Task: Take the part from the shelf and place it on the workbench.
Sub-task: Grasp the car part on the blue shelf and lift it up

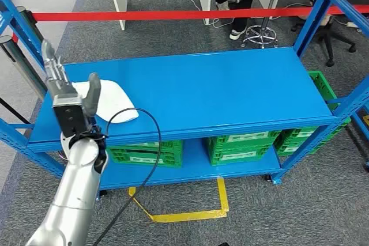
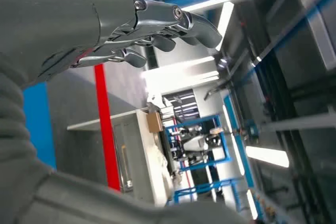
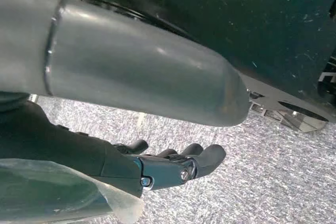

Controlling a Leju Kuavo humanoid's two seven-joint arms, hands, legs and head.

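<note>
1. Your left hand (image 1: 70, 93) is up over the shelf's (image 1: 209, 90) top deck, near its left end, fingers pointing up and the thumb standing apart — released, holding nothing.
2. The part (image 1: 114, 103) (a flat white piece, shape hard to read further) lies on that deck just beside the hand, near the left front edge, partly hidden behind the thumb. No contact that you can confirm from the head view.
3. Why there? It looks like you're lining up for the reach: palm raised and spread so it can come down around the part.
4. The left wrist view agrees: fingers (image 2: 174, 22) extended, gap to the thumb, nothing between them.
5. Your right hand (image 3: 174, 166) hangs low over the grey carpet, fingers loosely extended and bare.
6. Green crates (image 1: 237, 148) sit on the lower deck, out of your way.
7. Workbench not identifiable yet.
</note>
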